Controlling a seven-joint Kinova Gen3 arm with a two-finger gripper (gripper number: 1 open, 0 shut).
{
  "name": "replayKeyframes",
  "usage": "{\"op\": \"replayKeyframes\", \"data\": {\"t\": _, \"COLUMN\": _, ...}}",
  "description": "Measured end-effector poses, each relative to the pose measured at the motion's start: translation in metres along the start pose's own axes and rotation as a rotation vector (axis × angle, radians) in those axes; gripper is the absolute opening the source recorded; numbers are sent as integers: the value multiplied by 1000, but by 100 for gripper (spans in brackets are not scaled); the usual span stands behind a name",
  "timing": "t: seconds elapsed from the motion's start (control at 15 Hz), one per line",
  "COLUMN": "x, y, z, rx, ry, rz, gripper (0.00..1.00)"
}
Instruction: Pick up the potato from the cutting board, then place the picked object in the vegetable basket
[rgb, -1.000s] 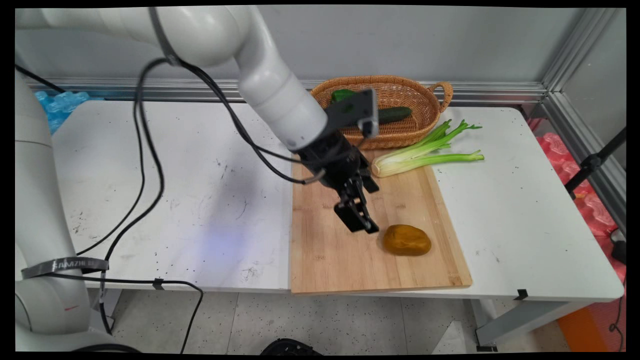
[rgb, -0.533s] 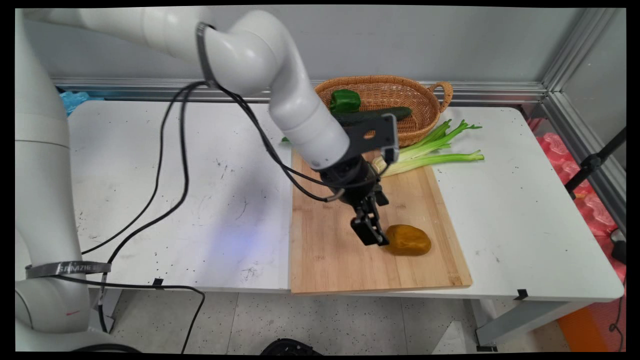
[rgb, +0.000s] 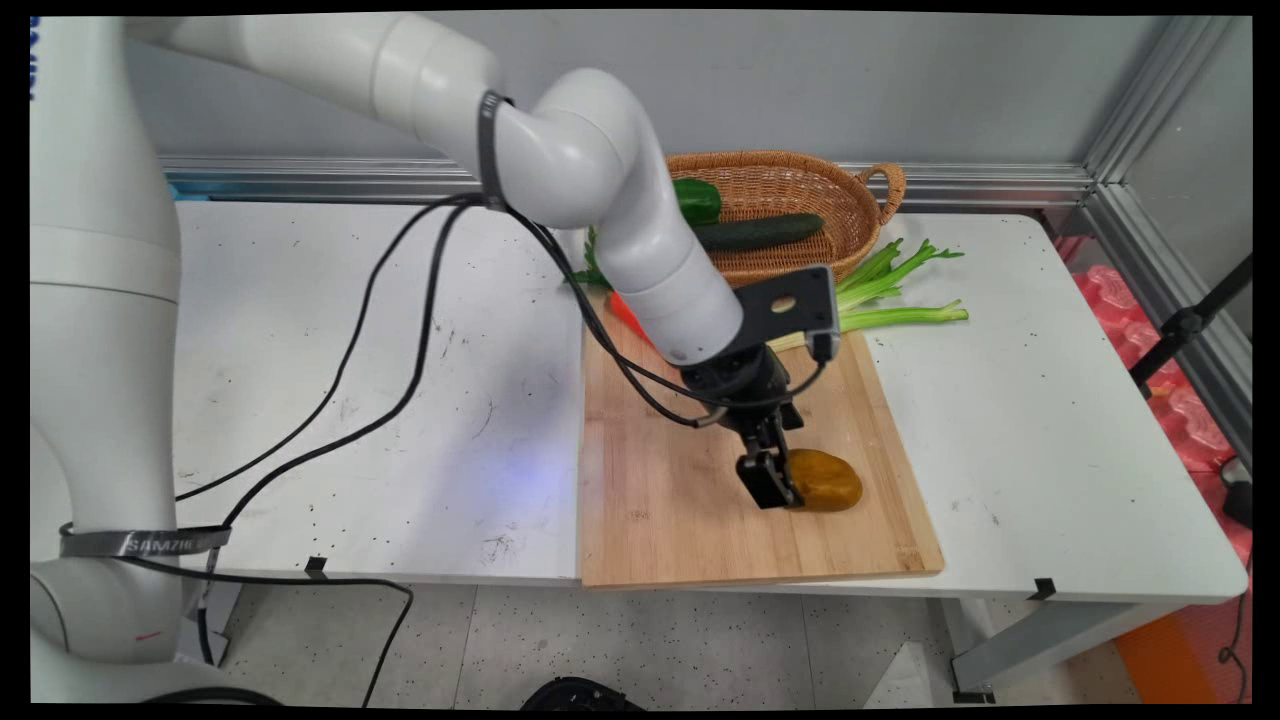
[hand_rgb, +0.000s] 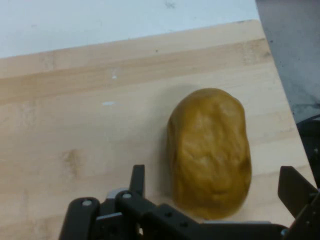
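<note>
One potato (rgb: 825, 480) — one board (rgb: 660, 520), basket (rgb: 800, 180), cucumber (rgb: 760, 232), pepper (rgb: 697, 200), celery (rgb: 900, 290).

The white arm reaches down from upper left, its black gripper (rgb: 778, 487) pointing downward, fingers spread apart.

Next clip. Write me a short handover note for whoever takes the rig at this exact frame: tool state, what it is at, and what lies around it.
Tool: open, low over the board, one finger on each side of the potato, not yet closed on it.
Potato: lying on the board's near right part.
Celery: across the board's far right corner, stalks out onto the table.
Basket at the table's far edge holds a cucumber and a green pepper.
Something orange-red with green leaves shows at the board's far left, mostly hidden by the arm.
</note>
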Motion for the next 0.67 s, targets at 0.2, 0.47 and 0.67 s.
{"op": "replayKeyframes", "data": {"t": 0.2, "x": 5, "y": -2, "z": 14, "rx": 0, "ry": -9, "rz": 10, "gripper": 100}}
{"op": "replayKeyframes", "data": {"t": 0.47, "x": 9, "y": -3, "z": 26, "rx": -3, "ry": -17, "rz": 25, "gripper": 0}}
{"op": "replayKeyframes", "data": {"t": 0.67, "x": 12, "y": -3, "z": 29, "rx": -8, "ry": -18, "rz": 49, "gripper": 0}}
